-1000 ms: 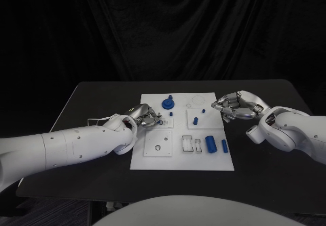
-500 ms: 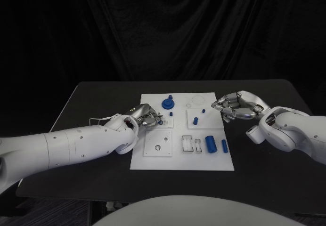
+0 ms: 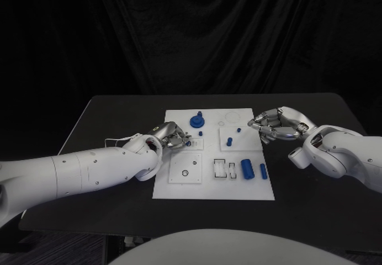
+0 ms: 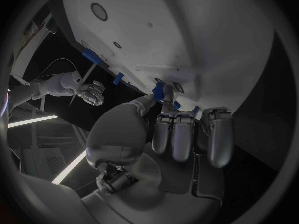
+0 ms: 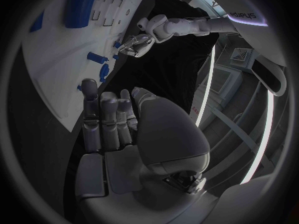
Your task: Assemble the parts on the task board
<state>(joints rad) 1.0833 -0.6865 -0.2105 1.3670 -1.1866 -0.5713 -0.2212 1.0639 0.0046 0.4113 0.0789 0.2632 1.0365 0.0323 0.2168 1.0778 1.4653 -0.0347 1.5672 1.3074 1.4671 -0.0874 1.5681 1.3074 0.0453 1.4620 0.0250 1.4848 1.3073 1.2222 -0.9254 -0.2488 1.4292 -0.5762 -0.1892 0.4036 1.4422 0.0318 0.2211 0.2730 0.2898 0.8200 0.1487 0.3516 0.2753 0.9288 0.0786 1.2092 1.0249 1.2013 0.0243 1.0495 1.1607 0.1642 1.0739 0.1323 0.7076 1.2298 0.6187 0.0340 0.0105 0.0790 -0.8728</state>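
Over the left edge of the task board [image 3: 213,187], the left hand [image 3: 169,135] pinches a small blue part [image 4: 159,91] between thumb and fingers [image 4: 173,137], its tip right at the board's surface near a small square recess. To seat it well, I judge the part should stay upright and go straight down, without sideways drag. Beside the board's right edge, the right hand [image 3: 276,125] hovers with fingers curled in, holding nothing. More blue parts [image 3: 247,167] lie on the board, above the black worktop [image 3: 119,110].

Dim light is falling from overhead; the task board [image 3: 213,157] is glaring white against darkness, and wrist views are bending edges.
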